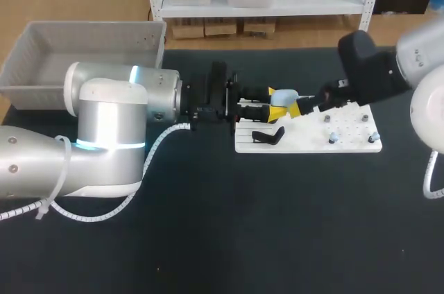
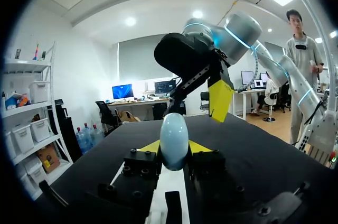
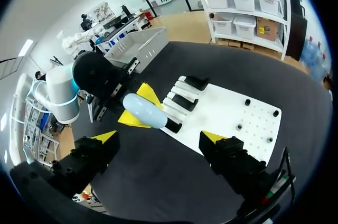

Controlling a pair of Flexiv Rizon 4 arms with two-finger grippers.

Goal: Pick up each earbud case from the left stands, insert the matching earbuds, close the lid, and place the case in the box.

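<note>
A pale blue, egg-shaped earbud case [image 1: 283,96] is held above the left end of the white board [image 1: 312,143], with my left gripper [image 1: 272,105] shut on it. In the left wrist view the case [image 2: 174,138] stands upright between the yellow fingertips [image 2: 150,147]. My right gripper [image 1: 300,107] is open just right of the case, one yellow finger [image 2: 221,100] hanging beside it. In the right wrist view the case [image 3: 143,111] lies ahead of the wide-open right gripper [image 3: 158,138]. Small earbuds [image 1: 333,136] sit on the board's right part.
Black stands [image 1: 268,136] line the board's left part, also seen from the right wrist [image 3: 186,101]. A grey box [image 1: 41,72] stands at the table's back left, its wall [image 3: 145,44] visible beyond my left arm. Dark tabletop extends in front of the board.
</note>
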